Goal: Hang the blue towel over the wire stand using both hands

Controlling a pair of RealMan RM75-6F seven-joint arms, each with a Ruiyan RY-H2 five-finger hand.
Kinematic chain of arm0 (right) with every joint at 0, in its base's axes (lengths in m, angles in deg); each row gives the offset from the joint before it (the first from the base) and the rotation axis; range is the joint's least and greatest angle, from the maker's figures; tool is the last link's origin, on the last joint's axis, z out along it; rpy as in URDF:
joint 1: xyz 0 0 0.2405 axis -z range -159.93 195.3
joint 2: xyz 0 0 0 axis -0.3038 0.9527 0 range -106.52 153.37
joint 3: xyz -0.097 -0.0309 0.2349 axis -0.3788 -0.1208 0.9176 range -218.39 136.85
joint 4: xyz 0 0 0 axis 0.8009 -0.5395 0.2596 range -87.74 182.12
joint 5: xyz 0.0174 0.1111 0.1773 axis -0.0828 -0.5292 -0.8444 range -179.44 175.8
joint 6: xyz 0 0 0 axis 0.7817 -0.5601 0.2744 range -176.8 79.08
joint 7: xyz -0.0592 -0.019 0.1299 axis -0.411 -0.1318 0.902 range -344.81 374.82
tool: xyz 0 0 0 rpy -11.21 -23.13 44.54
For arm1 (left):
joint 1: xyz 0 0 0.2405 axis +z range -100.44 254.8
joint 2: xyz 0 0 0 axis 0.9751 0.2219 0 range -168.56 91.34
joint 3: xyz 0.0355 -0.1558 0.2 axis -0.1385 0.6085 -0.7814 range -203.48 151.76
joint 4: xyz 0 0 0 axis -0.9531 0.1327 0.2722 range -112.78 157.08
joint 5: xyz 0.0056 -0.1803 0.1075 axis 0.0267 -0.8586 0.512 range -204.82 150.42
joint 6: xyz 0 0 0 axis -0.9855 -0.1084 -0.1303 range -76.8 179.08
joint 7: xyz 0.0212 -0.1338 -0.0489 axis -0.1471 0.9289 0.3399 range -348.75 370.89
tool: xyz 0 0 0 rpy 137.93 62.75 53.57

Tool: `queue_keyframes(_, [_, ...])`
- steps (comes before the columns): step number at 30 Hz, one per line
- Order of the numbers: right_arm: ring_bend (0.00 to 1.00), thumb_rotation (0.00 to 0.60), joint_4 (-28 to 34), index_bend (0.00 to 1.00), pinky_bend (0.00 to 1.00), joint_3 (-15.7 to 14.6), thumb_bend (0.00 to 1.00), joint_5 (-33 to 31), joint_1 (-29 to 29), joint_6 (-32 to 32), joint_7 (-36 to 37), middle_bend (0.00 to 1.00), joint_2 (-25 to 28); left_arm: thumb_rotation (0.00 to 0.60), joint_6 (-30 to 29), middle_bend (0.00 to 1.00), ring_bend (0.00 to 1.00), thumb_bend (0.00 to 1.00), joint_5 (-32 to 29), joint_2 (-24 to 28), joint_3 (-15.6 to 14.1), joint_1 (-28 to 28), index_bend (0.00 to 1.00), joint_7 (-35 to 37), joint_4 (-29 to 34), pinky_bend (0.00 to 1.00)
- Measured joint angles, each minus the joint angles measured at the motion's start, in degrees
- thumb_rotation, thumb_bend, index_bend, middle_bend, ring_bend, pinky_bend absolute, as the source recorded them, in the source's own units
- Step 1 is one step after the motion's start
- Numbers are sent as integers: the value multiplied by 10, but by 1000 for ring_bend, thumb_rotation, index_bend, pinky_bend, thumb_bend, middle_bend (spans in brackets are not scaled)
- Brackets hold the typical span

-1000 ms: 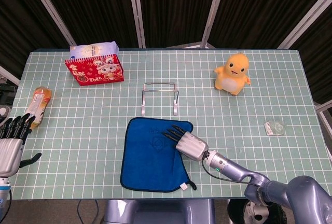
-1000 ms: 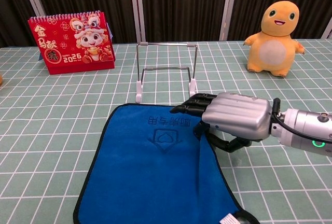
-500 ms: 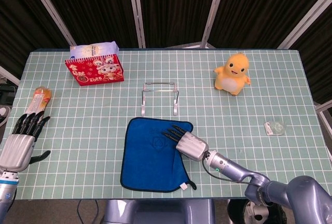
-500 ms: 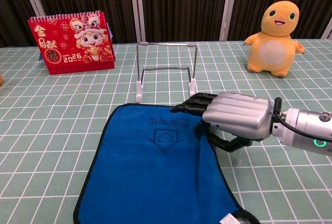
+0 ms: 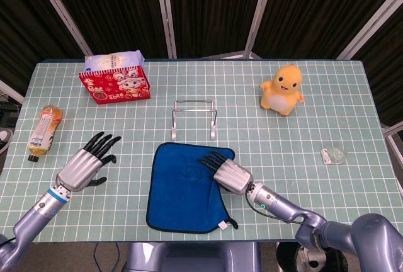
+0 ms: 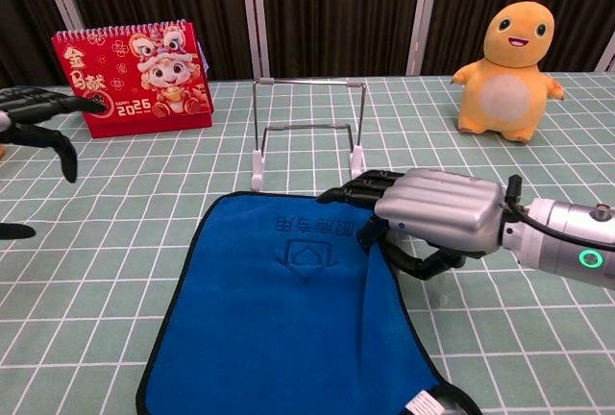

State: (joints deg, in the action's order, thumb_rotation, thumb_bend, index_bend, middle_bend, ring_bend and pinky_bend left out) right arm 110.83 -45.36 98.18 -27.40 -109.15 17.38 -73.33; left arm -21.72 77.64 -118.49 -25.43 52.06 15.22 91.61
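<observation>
The blue towel (image 5: 182,187) lies flat on the table near the front edge, just in front of the wire stand (image 5: 194,116), which stands upright and bare. My right hand (image 5: 227,172) lies on the towel's far right corner. In the chest view its fingers (image 6: 360,187) rest on top of the towel (image 6: 279,319) and the thumb curls under the slightly raised edge, pinching it. My left hand (image 5: 85,165) hovers left of the towel, apart from it, with fingers spread and nothing in them. It shows at the left edge of the chest view (image 6: 34,112).
A red calendar (image 5: 114,85) and a tissue pack (image 5: 113,60) stand at the back left. A bottle (image 5: 43,131) lies at the left edge. An orange plush (image 5: 283,89) sits at the back right, and a small clear item (image 5: 334,155) lies at the right.
My left hand has come in from the table's left edge, moving right toward the towel. My right hand has stayed on the towel's corner, its thumb curling a little more.
</observation>
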Motion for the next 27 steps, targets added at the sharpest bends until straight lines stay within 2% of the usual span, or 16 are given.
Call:
queue_keyframes(5, [0, 600, 10, 637, 0, 2, 626, -4, 1, 1, 5, 0, 1, 600, 9, 0, 0, 79, 17, -58, -8, -32, 429, 39, -66, 0])
queue_keyframes(17, [0, 600, 35, 640, 0, 12, 626, -19, 3, 4, 17, 0, 6, 600, 10, 0, 0, 79, 18, -165, -25, -76, 429, 117, -171, 0])
queue_keyframes(27, [0, 600, 31, 641, 0, 12, 626, -16, 3, 2, 20, 0, 7, 600, 20, 0, 0, 79, 13, -208, -47, -100, 429, 129, -226, 0])
